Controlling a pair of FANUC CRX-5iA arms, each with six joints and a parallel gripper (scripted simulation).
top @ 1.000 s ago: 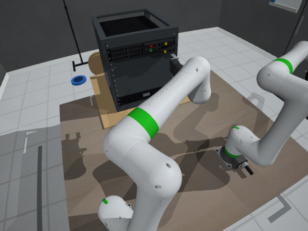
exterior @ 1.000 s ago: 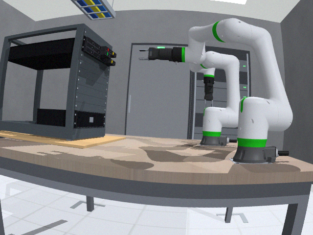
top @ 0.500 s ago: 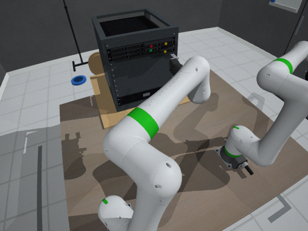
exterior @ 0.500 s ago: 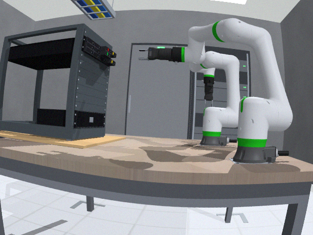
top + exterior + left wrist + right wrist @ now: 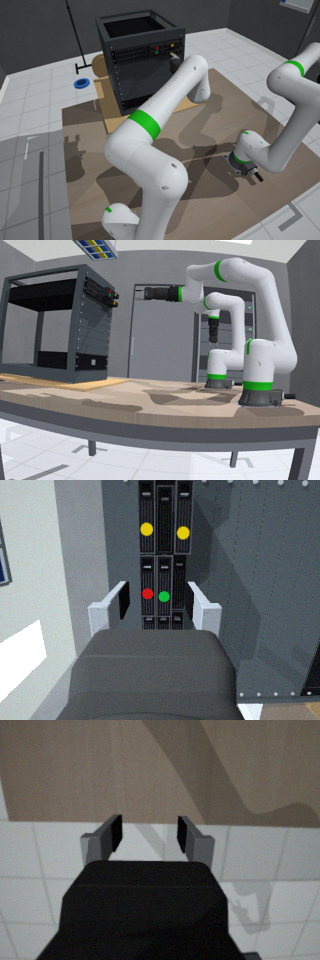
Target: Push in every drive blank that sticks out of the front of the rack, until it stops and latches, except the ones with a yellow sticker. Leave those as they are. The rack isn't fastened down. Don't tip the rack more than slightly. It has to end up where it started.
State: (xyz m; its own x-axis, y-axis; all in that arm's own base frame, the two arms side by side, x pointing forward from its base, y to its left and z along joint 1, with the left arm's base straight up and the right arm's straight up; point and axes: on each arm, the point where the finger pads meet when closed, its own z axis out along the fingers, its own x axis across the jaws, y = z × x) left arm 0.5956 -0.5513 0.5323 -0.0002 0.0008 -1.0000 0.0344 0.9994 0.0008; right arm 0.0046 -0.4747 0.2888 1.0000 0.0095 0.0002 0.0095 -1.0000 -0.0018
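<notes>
Left jaws [image 5: 174, 56] [image 5: 135, 294] spread wide and empty, facing the rack [image 5: 144, 35] [image 5: 73, 320] [image 5: 230, 635] but well apart from it. Right jaws [image 5: 213, 347] open too, pointing down, nothing between them. Here are the blanks, upper front: red [image 5: 157, 48] [image 5: 110, 290] [image 5: 147, 594] and green [image 5: 156, 52] [image 5: 109, 295] [image 5: 164, 596] look proud, so they seem the ones to push. Two yellows stick out right alongside; hands off those!

The step looks like lining up. I'd shut the left jaws into a narrow pusher, centre on one face, then press slowly and dead square until it stops. This high up, a hard shove could tip or slide that loose rack on its board [image 5: 112, 126] [image 5: 85, 387].
</notes>
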